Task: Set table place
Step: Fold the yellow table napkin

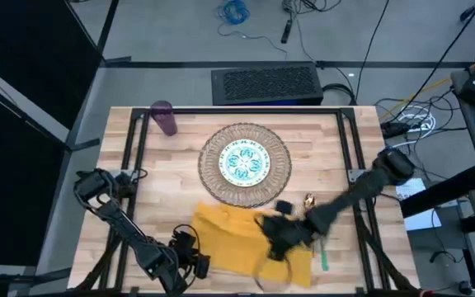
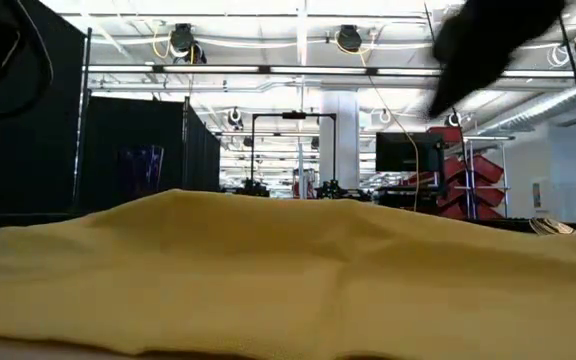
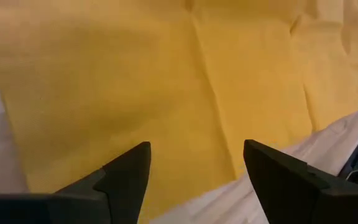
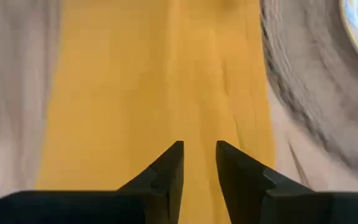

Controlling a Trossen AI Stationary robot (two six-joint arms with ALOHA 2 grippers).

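**What the views keep back**

The mustard-yellow cloth napkin (image 1: 237, 239) lies partly under the right arm's dark claw (image 1: 275, 233), its far-right corner covered. In the low view the napkin (image 2: 288, 280) fills the foreground, blocking the light wooden desk behind it. The teal-handled piece of cutlery (image 1: 323, 257) (fork or spoon) is too small to identify.
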